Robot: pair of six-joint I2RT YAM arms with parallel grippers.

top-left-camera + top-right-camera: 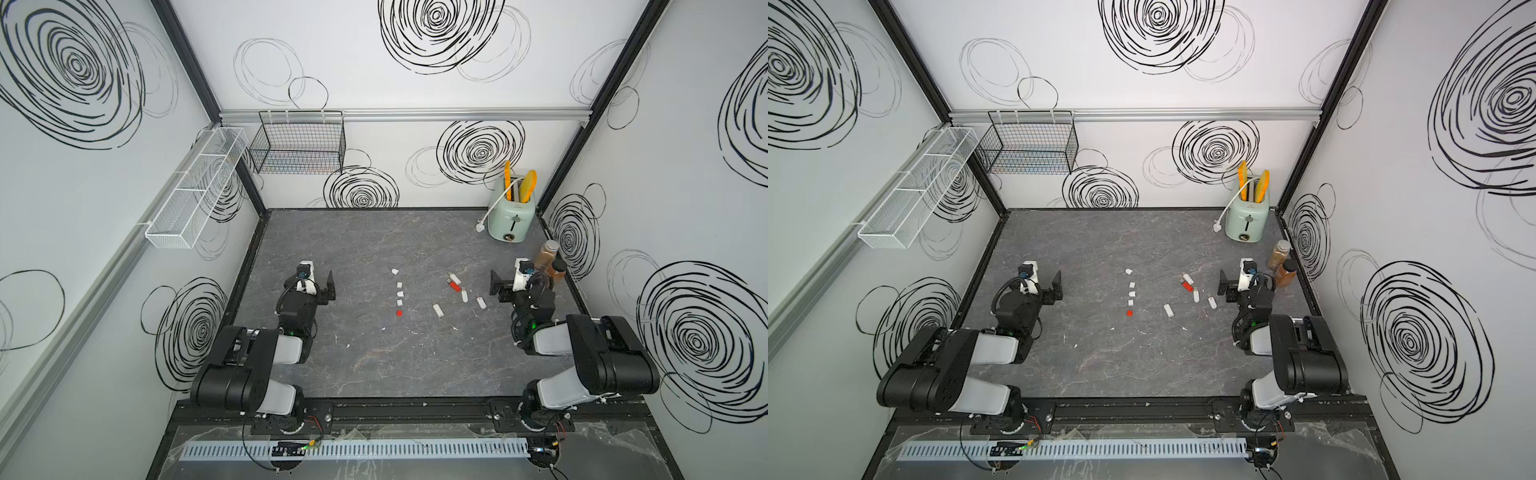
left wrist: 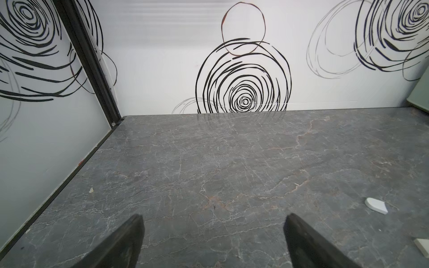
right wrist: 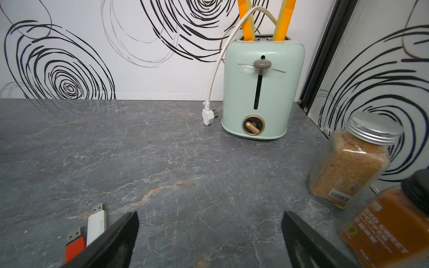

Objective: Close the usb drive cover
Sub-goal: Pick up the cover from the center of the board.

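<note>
A dark grey marbled tabletop (image 1: 374,241) filled a booth of white walls scribbled with black swirls, with a mint toaster (image 1: 511,216) and two spice jars (image 1: 550,251) in its far right corner. The left gripper (image 2: 214,217) and right gripper (image 3: 211,213) sat low over it, each with fingers spread wide and nothing between them. An uncapped red usb drive (image 3: 74,247) and a white usb drive (image 3: 97,224) lay side by side just outside the right gripper's inner finger, while a row of white caps (image 1: 400,285) ending in a red cap (image 1: 399,313) lay between the arms, apart from both grippers.
</note>
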